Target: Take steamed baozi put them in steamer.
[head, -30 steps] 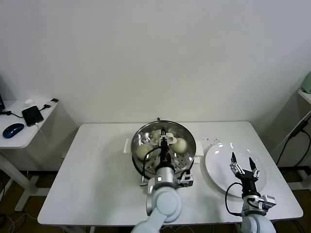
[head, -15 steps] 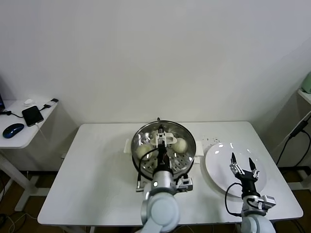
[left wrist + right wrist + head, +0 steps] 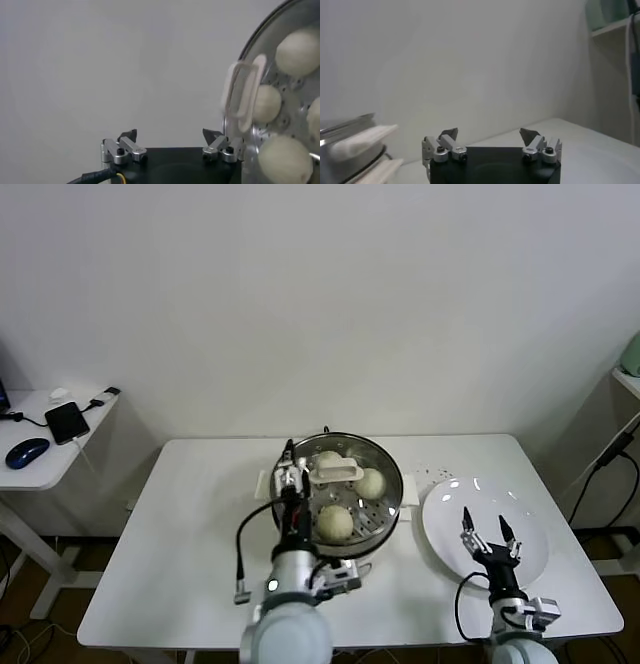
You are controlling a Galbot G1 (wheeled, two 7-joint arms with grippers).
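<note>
The steamer stands at the middle of the white table, clear lid on, with a cream loop handle on top. Three baozi show in it: one at the back, one on the right, one at the front. My left gripper is open and empty over the steamer's left rim and hides what lies under it. Its wrist view shows several baozi on the perforated tray beside it. My right gripper is open and empty above the flat white plate; it also shows in its own wrist view.
The bare plate lies right of the steamer, near the table's right edge. A side desk with a phone and a blue mouse stands at the far left. The steamer's rim shows in the right wrist view.
My left arm has moved left from over the steamer's middle to its left rim, uncovering the front baozi. My right gripper has shifted slightly left and toward me.
</note>
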